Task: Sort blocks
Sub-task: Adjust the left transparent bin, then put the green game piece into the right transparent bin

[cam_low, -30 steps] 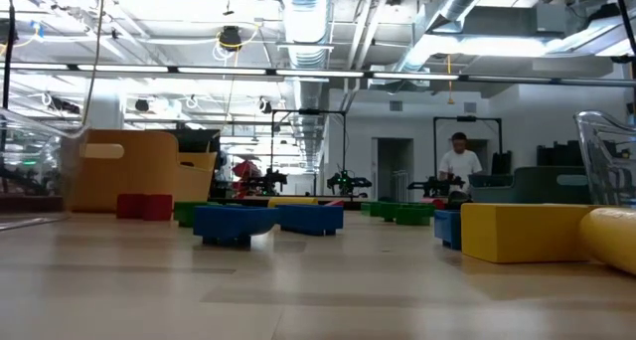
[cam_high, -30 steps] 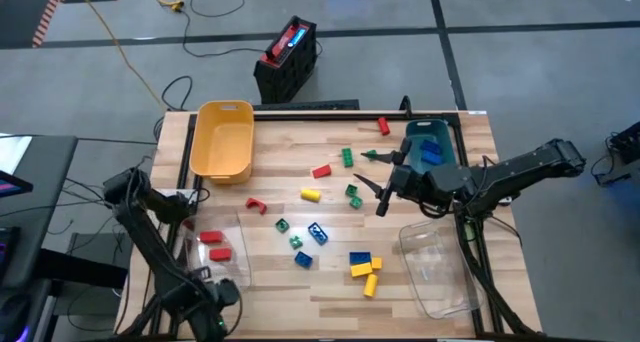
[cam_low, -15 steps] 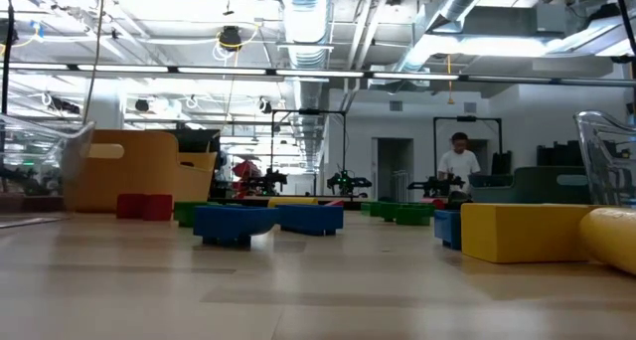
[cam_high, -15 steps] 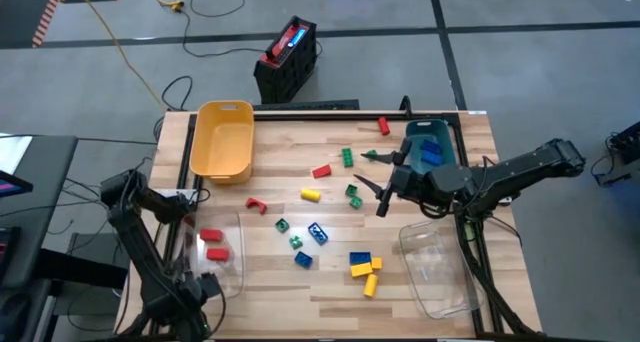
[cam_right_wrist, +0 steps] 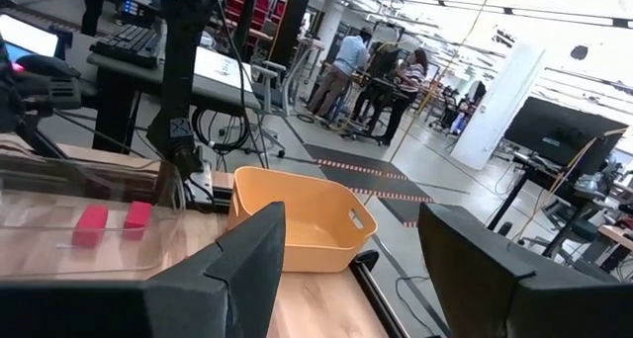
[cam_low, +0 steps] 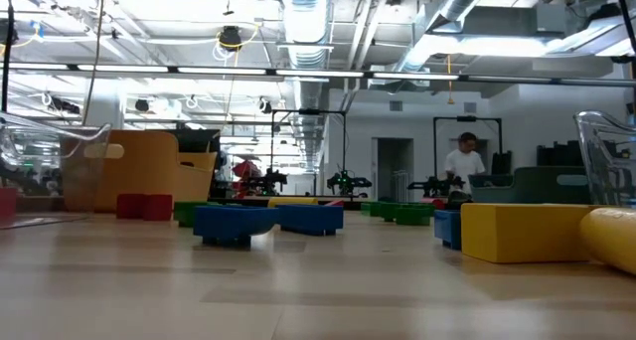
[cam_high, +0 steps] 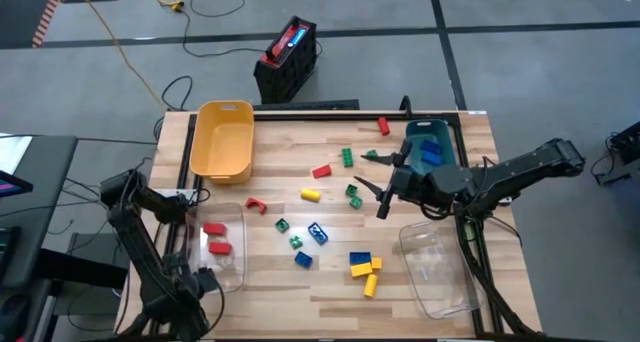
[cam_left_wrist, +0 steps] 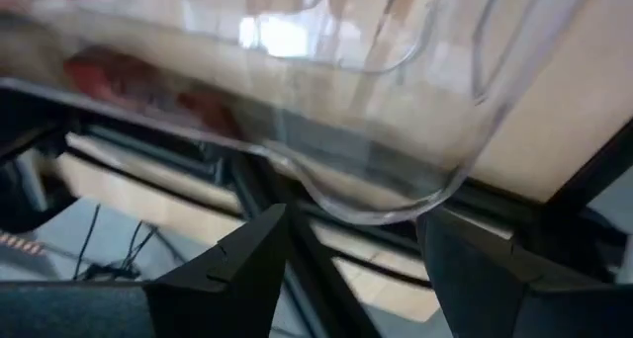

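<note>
Loose blocks lie flat on the wooden table: red ones, a yellow one, green ones, blue ones, and a blue and yellow cluster. Two red blocks rest in a clear bin at the near left. My left gripper hangs open, pointing down, at that bin's near corner, which shows just beyond its fingertips. My right gripper is held level above the table's right middle, open and with nothing in it. My left gripper stands open at the clear bin's near corner. I cannot tell whether a finger touches the bin.
A yellow bin stands at the far left. At the far right a teal bin holds blue blocks, and a second clear bin stands at the near right. A black crate sits on the floor beyond the far edge.
My left gripper has swung toward the table's left edge and tipped further down. In the low view the left clear bin's rim has shifted toward the right, and a red block has come into sight at the left edge.
</note>
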You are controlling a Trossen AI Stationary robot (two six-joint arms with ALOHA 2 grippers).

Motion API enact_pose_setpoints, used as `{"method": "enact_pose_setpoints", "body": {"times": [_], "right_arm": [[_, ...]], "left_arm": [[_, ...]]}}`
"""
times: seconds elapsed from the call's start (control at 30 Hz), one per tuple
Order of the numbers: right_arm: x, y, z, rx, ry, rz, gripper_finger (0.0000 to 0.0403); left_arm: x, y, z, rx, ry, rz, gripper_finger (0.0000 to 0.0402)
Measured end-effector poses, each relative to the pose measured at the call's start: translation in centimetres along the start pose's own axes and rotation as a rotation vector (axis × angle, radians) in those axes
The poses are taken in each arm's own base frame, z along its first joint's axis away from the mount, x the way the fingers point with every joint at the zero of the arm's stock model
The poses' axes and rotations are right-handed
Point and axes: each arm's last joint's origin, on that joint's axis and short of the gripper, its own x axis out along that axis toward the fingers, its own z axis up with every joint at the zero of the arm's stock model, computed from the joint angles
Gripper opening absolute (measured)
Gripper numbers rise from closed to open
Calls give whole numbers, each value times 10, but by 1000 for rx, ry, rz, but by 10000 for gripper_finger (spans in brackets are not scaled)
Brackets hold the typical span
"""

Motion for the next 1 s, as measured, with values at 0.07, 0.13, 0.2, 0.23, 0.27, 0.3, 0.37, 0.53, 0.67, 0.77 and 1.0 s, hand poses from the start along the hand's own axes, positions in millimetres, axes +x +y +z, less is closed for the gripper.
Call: {"method": "enact_pose_setpoints", "body": {"times": [0.07,0.13,0.2,0.23,0.27,0.3,0.37,0.53,0.67,0.77,1.0], "right_arm": [[0,0,0,1,-1,0,249],[0,0,0,1,0,0,249],[0,0,0,3,-1,-1,249],[0,0,0,3,-1,-1,249],[0,0,0,3,-1,-1,249],[0,0,0,5,0,-1,249],[1,0,-1,-1,8,-1,249],[13,-1,-11,-7,50,-6,249],[22,-6,-20,6,87,18,249],[22,-8,-30,18,172,35,249],[24,12,-30,77,341,70,249]], "left_arm": [[0,2,-1,-3,27,12,219],[-2,2,-3,17,67,-3,219],[-9,1,-4,31,94,-28,219],[-13,1,-4,32,101,-36,219],[-18,2,-4,27,105,-36,219],[-24,3,-3,14,98,-33,219],[-36,6,2,-23,32,-35,219],[-53,18,41,-75,-167,-34,218],[-52,38,79,9,-276,70,211],[-56,55,105,77,-414,216,204],[-68,83,136,223,-681,648,189]]}}
